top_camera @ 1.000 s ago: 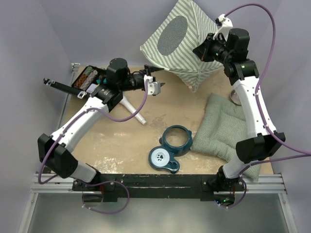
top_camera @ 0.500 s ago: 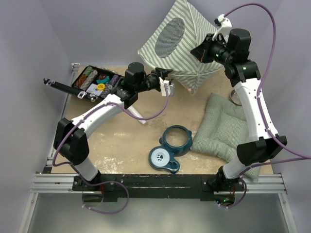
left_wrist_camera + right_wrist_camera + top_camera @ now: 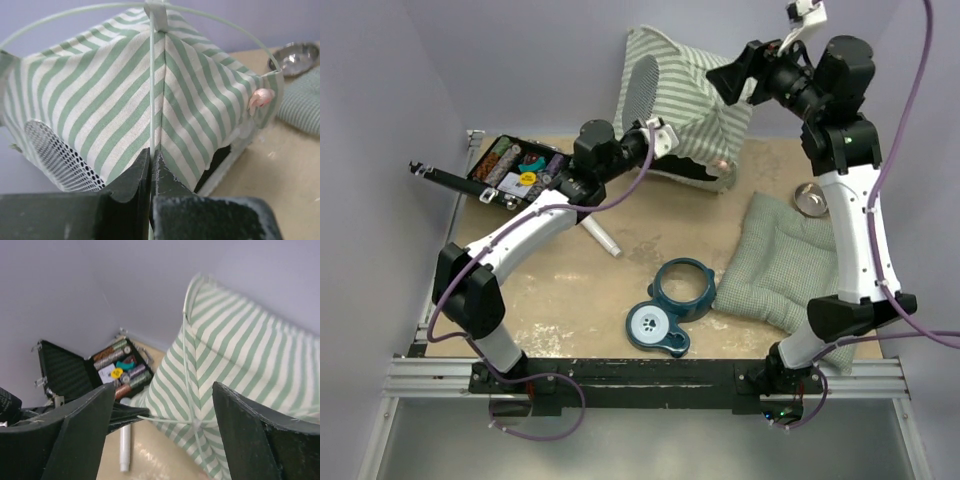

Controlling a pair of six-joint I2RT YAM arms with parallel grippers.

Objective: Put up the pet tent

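The green-and-white striped pet tent (image 3: 685, 100) stands tipped at the back of the table, its mesh window (image 3: 642, 88) facing left. My left gripper (image 3: 658, 134) is at the tent's lower left side, shut on one of its thin white poles (image 3: 150, 90); in the left wrist view the jaws (image 3: 151, 152) pinch that pole where it runs down a seam. My right gripper (image 3: 732, 76) hangs open above the tent's upper right, holding nothing. In the right wrist view its fingers (image 3: 164, 390) frame the tent (image 3: 240, 360) and the crossing poles (image 3: 195, 424) below.
A teal double bowl stand (image 3: 670, 305) lies at the front centre. A green checked cushion (image 3: 780, 265) lies on the right, with a metal bowl (image 3: 810, 198) behind it. An open case of chips (image 3: 515, 168) sits at the back left. A white tube (image 3: 603, 238) lies under the left arm.
My left gripper reached back to the tent and closed on a pole. My right gripper let go of the tent, opened and rose. The tent swung left and down.
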